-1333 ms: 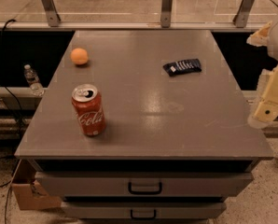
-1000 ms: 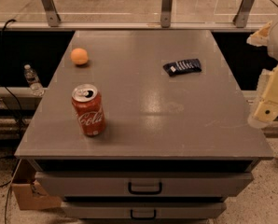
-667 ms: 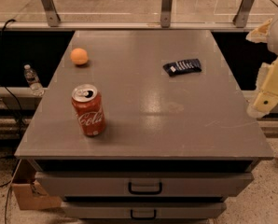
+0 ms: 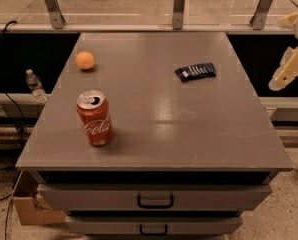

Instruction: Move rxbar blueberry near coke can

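Note:
The rxbar blueberry (image 4: 195, 72) lies flat on the grey table top (image 4: 159, 114), at the back right; it is a dark navy wrapper with white lettering. The coke can (image 4: 95, 118) stands upright near the front left, red with a silver top. My gripper (image 4: 287, 70) is a cream-coloured piece at the far right edge of the view, off the table's right side and well right of the bar. It holds nothing that I can see.
A small orange ball (image 4: 85, 60) sits at the back left of the table. Drawers with handles (image 4: 155, 201) are below the front edge. A water bottle (image 4: 35, 86) is just left of the table and a cardboard box (image 4: 29, 206) is on the floor at the left. A glass railing runs behind.
My gripper has come down a little and shifted toward the back at the edge of the view. The bar, can and ball have not moved.

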Controlling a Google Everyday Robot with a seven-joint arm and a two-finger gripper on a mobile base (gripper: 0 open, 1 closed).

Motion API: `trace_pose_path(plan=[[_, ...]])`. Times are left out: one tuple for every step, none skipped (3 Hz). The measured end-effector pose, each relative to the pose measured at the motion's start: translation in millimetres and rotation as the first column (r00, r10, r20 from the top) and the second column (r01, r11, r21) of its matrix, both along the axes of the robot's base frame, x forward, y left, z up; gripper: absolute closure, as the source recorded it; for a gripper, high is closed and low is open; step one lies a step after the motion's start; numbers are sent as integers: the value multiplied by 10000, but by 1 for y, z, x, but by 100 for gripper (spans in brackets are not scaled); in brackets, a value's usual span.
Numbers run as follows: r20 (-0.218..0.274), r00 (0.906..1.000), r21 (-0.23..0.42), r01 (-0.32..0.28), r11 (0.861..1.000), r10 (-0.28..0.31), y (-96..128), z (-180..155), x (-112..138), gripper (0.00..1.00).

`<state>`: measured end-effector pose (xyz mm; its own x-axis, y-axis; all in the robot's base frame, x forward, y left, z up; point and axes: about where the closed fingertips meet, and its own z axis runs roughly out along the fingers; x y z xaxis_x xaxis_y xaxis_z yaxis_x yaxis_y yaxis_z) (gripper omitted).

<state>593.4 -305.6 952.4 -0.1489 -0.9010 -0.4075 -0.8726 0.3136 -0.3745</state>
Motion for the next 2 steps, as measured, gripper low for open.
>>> trace_pose_path(plan=[[104, 9998, 851, 165, 9962, -174, -14, -32, 59, 0], [-617, 9974, 2105, 491, 9764, -369, -8, -93, 104, 0]])
